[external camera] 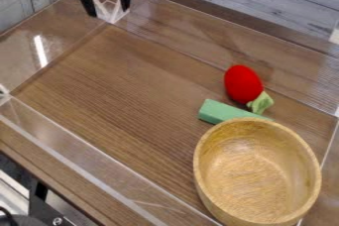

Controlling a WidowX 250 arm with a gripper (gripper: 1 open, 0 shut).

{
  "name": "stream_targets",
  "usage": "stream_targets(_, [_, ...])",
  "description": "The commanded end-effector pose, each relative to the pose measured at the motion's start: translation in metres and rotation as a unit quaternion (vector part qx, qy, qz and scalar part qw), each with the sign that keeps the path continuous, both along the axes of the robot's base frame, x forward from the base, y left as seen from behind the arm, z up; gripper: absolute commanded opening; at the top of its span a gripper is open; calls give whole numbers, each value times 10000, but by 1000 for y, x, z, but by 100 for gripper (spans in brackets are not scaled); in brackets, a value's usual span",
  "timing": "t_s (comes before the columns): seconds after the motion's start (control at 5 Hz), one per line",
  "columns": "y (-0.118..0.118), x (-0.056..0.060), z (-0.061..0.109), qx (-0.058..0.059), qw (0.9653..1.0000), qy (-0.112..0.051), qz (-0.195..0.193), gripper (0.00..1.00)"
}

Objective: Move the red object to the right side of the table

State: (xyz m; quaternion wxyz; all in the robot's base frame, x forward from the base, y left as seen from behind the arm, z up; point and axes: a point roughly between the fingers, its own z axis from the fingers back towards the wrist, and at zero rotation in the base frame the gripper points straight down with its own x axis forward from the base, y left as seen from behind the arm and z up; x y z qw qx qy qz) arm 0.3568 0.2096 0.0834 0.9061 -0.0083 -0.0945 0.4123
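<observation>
Black gripper [105, 5], cropped at the top, gapes empty, far from the red object [241, 81].
</observation>
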Motion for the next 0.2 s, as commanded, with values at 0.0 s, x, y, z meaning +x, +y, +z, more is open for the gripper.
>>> stream_targets(0.0, [6, 9, 28, 200, 9991, -257, -274, 0])
